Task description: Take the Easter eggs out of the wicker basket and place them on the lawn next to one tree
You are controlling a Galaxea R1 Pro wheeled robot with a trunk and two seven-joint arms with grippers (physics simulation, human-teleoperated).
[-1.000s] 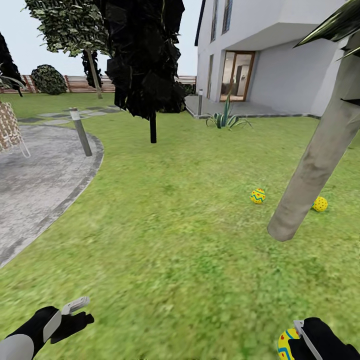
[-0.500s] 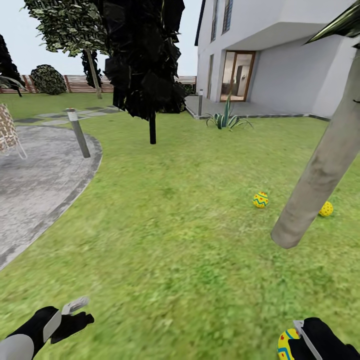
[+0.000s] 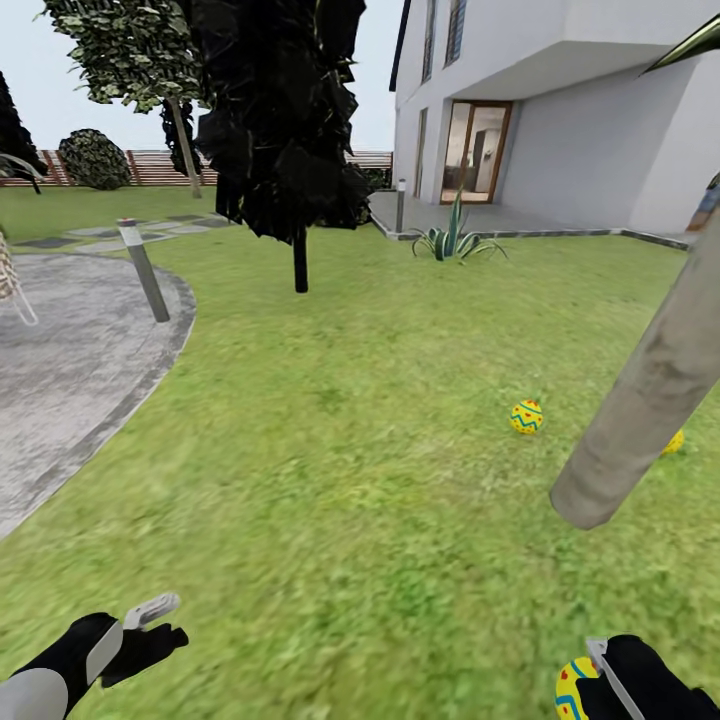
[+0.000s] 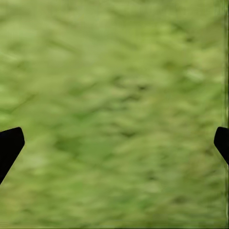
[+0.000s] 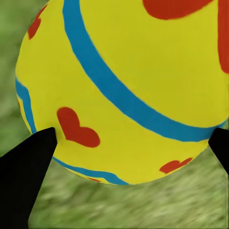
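My right gripper (image 3: 583,686) is shut on a yellow Easter egg (image 3: 570,692) with blue bands and red hearts, low at the right of the head view. The right wrist view shows that egg (image 5: 129,86) between the dark fingertips (image 5: 28,167), above grass. A second egg (image 3: 527,416) with a blue zigzag lies on the lawn (image 3: 360,480), left of the tree's pale leaning trunk (image 3: 645,400). A third egg (image 3: 674,442) peeks out behind that trunk. My left gripper (image 3: 163,623) hangs open and empty over grass (image 4: 114,114). The wicker basket just shows at the far left edge of the head view.
A near-black tree (image 3: 285,120) on a thin trunk stands ahead left. The grey paved patio (image 3: 70,350) with a bollard (image 3: 143,270) curves along the left. A spiky plant (image 3: 455,240) and the white house (image 3: 560,110) stand behind. A fence (image 3: 150,168) runs along the far back.
The whole view has shifted: the camera moved, so the trunk and the two lying eggs sit lower and further right. Both grippers hold the same pose, the egg still held.
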